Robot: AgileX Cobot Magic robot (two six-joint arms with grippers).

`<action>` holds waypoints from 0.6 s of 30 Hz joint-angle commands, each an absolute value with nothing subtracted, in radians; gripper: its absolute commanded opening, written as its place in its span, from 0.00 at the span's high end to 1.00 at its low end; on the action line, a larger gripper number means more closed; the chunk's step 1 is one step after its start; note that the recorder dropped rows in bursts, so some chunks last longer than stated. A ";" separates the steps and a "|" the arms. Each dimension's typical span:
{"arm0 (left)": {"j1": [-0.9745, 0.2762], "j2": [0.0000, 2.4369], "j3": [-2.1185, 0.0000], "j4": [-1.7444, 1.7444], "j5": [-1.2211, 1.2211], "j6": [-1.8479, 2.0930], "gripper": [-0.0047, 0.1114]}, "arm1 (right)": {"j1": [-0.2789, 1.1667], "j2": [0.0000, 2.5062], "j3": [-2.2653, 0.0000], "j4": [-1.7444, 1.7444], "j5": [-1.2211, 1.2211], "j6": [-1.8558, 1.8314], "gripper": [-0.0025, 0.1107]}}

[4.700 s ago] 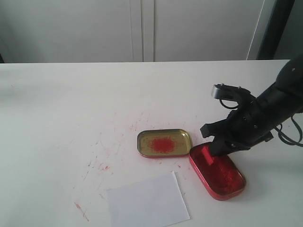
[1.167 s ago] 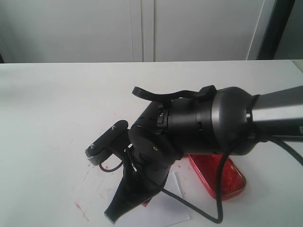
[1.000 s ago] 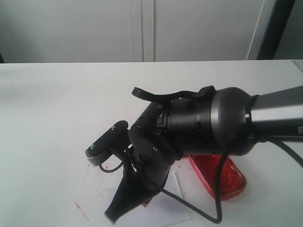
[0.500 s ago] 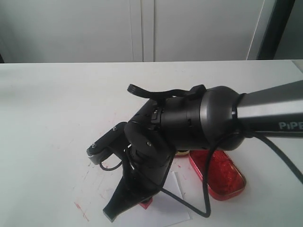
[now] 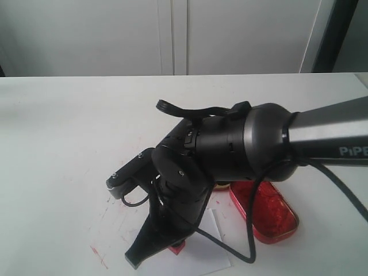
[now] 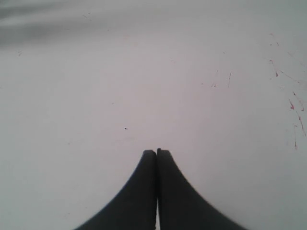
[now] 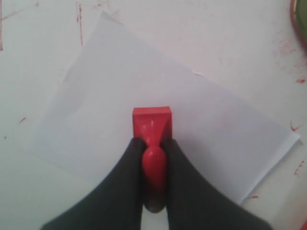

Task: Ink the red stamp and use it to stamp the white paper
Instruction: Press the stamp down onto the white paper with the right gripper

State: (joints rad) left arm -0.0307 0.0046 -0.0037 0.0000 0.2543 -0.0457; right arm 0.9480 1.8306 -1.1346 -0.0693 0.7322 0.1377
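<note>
My right gripper (image 7: 152,143) is shut on the knobbed handle of the red stamp (image 7: 152,121). Its square base rests on, or sits just over, the white paper (image 7: 120,86); I cannot tell whether it touches. In the exterior view the right arm reaches across to the front left, and only a sliver of the red stamp (image 5: 176,249) and the paper (image 5: 210,253) show under it. My left gripper (image 6: 156,152) is shut with nothing in it, over bare white tabletop, and is out of the exterior view.
The red oval ink tin (image 5: 269,215) lies right of the paper. The gold lid is almost wholly hidden behind the arm; a green-gold rim (image 7: 301,21) shows at the right wrist view's edge. Red scratch marks (image 5: 99,256) dot the white tabletop (image 5: 57,126).
Since 4.7 s ago the right arm has swung from the ink tin across to the paper with the stamp. Over the last second it has moved only slightly.
</note>
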 commanded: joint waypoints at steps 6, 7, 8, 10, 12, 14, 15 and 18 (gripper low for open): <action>-0.028 0.000 0.000 -0.010 0.254 -0.046 0.96 | 0.942 1.981 -1.114 0.014 0.748 0.072 0.98; -0.028 0.000 0.000 -0.010 0.254 -0.046 0.96 | 0.942 1.999 -1.114 0.019 0.753 0.065 0.98; -0.028 0.000 0.000 -0.010 0.254 -0.046 0.96 | 0.942 2.022 -1.114 0.027 0.759 0.065 0.98; -0.028 0.000 0.000 -0.010 0.254 -0.046 0.96 | 0.942 2.044 -1.114 0.029 0.759 0.065 0.98; -0.028 0.000 0.000 -0.010 0.254 -0.046 0.96 | 0.942 2.056 -1.114 0.035 0.759 0.064 0.98; -0.028 0.000 0.000 -0.010 0.254 -0.046 0.96 | 0.942 2.057 -1.114 0.035 0.754 0.064 0.98; -0.028 0.000 0.000 -0.010 0.254 -0.046 0.96 | 0.942 2.057 -1.114 0.035 0.754 0.064 0.98; -0.028 0.000 0.000 -0.010 0.254 -0.046 0.96 | 0.942 2.057 -1.114 0.035 0.754 0.064 0.98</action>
